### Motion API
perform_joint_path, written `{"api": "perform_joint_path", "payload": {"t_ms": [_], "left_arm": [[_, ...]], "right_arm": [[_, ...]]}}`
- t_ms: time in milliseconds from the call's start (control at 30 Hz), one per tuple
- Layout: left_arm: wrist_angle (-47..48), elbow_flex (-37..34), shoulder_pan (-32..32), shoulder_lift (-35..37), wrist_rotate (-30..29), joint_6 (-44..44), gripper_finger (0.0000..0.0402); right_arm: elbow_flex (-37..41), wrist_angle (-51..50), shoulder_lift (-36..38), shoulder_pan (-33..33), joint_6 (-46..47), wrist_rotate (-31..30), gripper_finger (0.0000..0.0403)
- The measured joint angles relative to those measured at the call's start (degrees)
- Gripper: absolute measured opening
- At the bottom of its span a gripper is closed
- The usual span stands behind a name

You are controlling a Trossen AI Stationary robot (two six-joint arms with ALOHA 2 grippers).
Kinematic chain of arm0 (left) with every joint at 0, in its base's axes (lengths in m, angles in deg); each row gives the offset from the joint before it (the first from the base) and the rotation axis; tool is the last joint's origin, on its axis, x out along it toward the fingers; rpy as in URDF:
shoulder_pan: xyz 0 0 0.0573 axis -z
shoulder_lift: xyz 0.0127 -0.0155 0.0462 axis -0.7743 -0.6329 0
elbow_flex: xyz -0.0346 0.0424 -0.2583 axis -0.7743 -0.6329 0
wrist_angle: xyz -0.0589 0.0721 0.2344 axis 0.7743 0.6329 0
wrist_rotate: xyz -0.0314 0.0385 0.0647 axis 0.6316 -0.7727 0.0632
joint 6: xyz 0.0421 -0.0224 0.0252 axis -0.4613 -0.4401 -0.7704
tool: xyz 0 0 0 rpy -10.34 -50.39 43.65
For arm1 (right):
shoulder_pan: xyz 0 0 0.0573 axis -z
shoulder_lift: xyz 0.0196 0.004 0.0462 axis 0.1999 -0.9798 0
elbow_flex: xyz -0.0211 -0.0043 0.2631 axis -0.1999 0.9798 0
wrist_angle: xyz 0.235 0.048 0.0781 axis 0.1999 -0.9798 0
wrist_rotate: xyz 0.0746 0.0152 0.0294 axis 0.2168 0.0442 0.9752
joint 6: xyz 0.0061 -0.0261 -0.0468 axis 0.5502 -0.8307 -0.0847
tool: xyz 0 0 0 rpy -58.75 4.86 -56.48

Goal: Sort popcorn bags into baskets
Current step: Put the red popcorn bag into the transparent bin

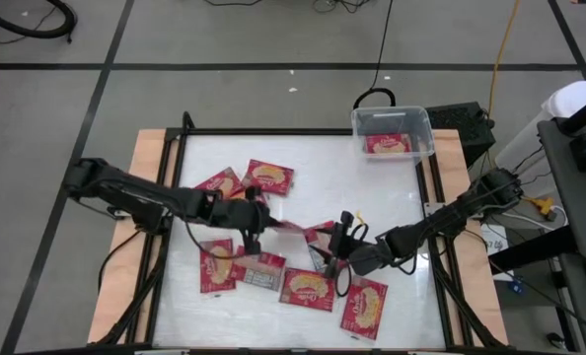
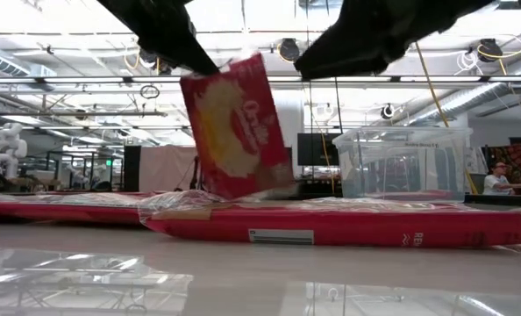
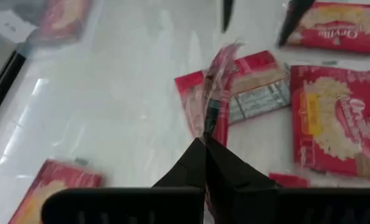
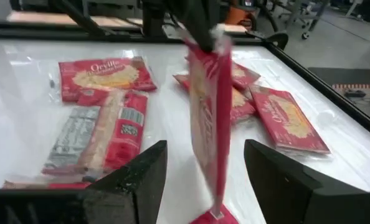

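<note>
Right now my left gripper [image 1: 256, 229] pinches a popcorn bag [image 2: 234, 127] by its edge, hanging upright just in front of my right gripper's [image 4: 205, 180] open jaws

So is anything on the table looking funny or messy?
Yes. One popcorn bag hangs on edge, pinched at its top by the shut left gripper, just in front of the open right gripper's fingers. The other bags lie scattered flat.
</note>
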Motion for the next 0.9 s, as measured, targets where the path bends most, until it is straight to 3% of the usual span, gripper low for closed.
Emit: {"api": "perform_joint_path", "payload": {"t_ms": [233, 733, 900], "left_arm": [[-1.0, 0.1, -1.8, 0.3, 0.6, -0.4, 0.0002], [-4.3, 0.1, -1.8, 0.2, 5.8, -3.6, 0.0001], [-6.1, 0.1, -1.8, 0.3, 7.3, -5.7, 0.0001]], "right_arm": [[-0.2, 0.1, -1.6, 1.2, 2.8, 0.0, 0.0223], [-0.2, 7.6, -16.0, 7.4, 2.4, -0.5, 0.0224], [-0.1, 12.1, -18.4, 8.6, -0.1, 5.0, 0.0184]]}}
